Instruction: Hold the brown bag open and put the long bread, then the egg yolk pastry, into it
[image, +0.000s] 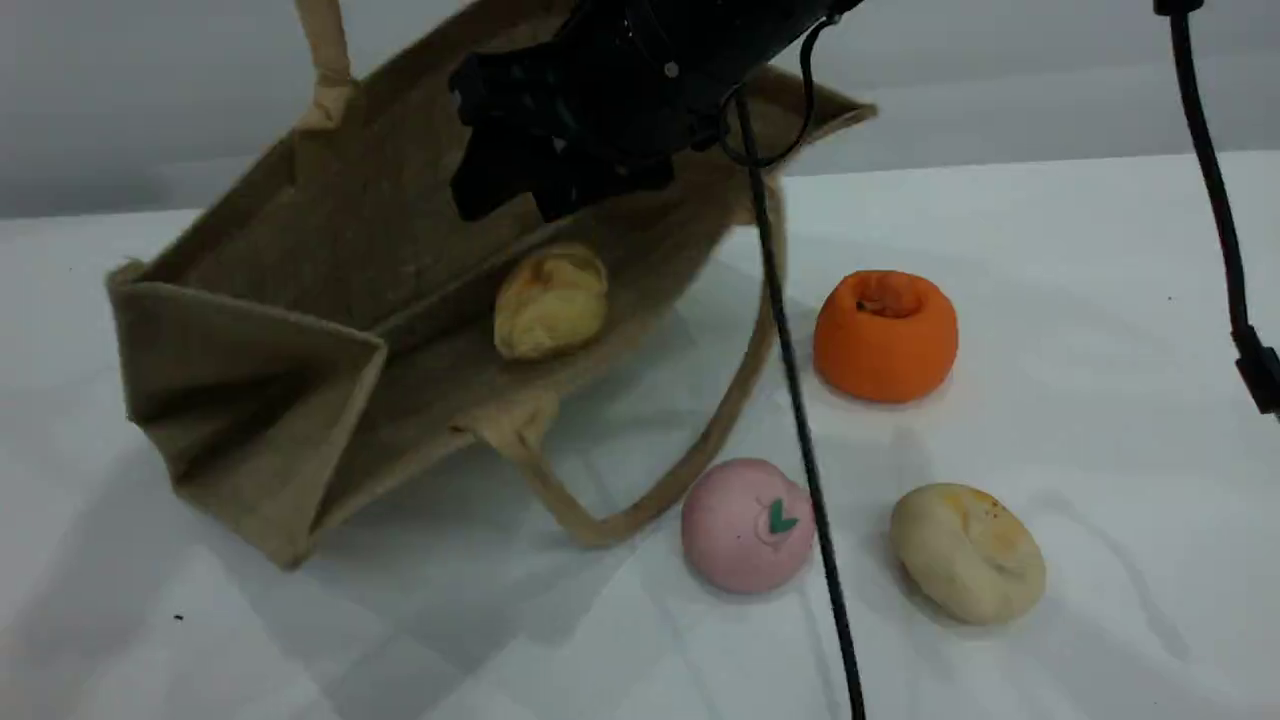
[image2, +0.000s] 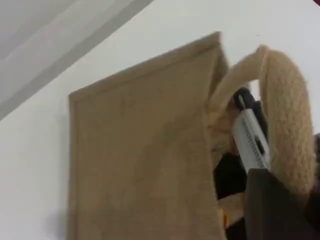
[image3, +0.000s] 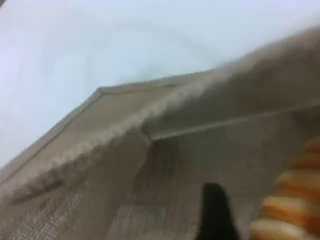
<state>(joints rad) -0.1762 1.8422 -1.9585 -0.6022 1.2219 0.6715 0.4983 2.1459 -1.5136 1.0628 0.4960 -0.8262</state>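
Lying on its side on the white counter (image: 1100, 300), the brown bag (image: 300, 300) is a big tan woven jute tote, and its open mouth faces toward 4 o'clock in the scene view. One beige rope-like handle (image: 690, 470) rests loose on the counter at the mouth; the other handle (image2: 285, 125) is lifted up, and the left tool (image2: 250, 140) is closed on it. The long bread (image: 551, 301) sits inside the bag near the mouth, pale yellow and ridged; its orange stripes show in the right wrist view. The right tool (image: 510, 190) hangs over the mouth, at 12 o'clock from the bread, jaws apart and holding nothing. The egg yolk pastry (image: 967, 552), cream and squashy with an orange-speckled dimple, lies on the counter, at 4 o'clock from the bag.
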